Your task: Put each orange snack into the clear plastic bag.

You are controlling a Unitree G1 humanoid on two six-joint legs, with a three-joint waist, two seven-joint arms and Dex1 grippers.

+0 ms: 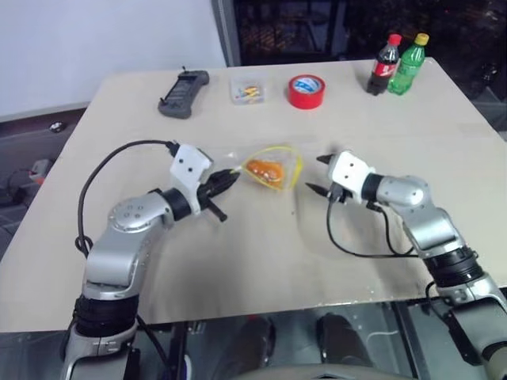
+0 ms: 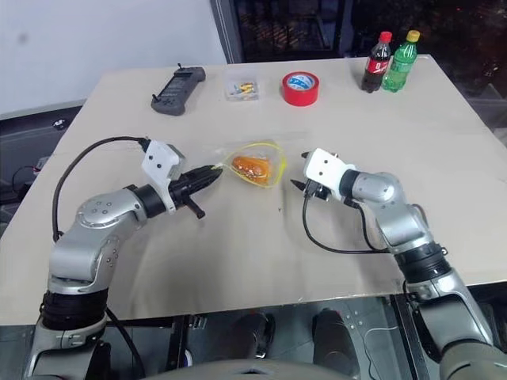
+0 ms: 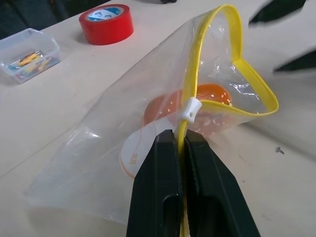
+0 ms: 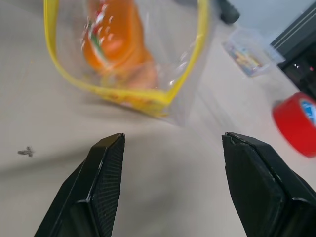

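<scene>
Both orange snacks (image 3: 197, 106) sit inside your clear plastic bag (image 1: 269, 170), left gripper (image 1: 231, 180) pinching its seal, right gripper (image 1: 320, 174) spread just beside the mouth

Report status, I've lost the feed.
Left end effector shut on clear yellow-sealed plastic bag. Right end effector open, empty. Orange wrapped snacks inside. Nothing obstructing.

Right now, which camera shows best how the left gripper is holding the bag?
The left wrist view: the left gripper is shut on the clear plastic bag's yellow seal strip. The head views show the grip small; the right wrist view shows the bag's open mouth.
</scene>
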